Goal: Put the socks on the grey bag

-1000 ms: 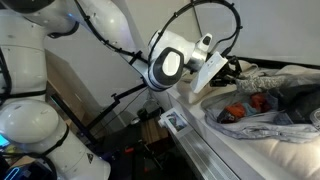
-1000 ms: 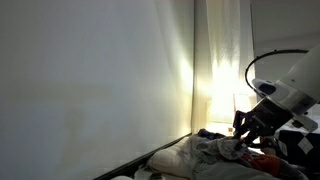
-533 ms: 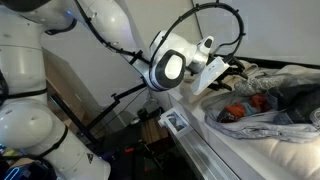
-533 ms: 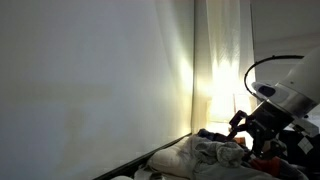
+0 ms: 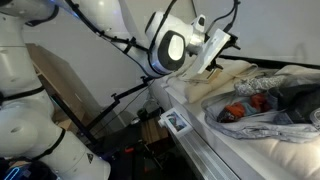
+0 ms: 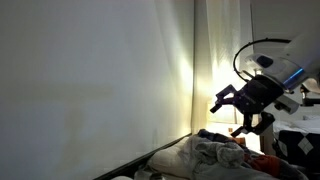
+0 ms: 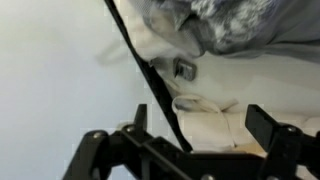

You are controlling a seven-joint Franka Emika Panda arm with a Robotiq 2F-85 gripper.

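Jaws stand spread wide with nothing between them. The wrist view shows the black Robotiq gripper [image 7: 178,135] as two dark fingers [image 7: 268,128] set far apart above a pale surface. The black edge of the bed frame runs slantwise across that view, and crumpled grey fabric [image 7: 250,25] fills its top edge, too blurred to say what it is.

An exterior view alone shows the gripper [image 6: 240,112] from the side, dark against a bright lit curtain [image 6: 215,60] and hanging clear above a rumpled grey cloth [image 6: 200,152]. A small orange patch [image 6: 262,158] shows low beside that cloth.

An exterior view gives the best look at the task's things. The large bag of thin, light grey, slightly shiny fabric [image 5: 270,122] lies crumpled on the white bed-like surface [image 5: 215,150]. The orange-red socks [image 5: 236,110] rest in its folds, bunched and soft, well below the white robot arm [image 5: 165,45]. A darker piece [image 5: 298,100] lies farther along the bag, but I cannot tell whether it is a sock.
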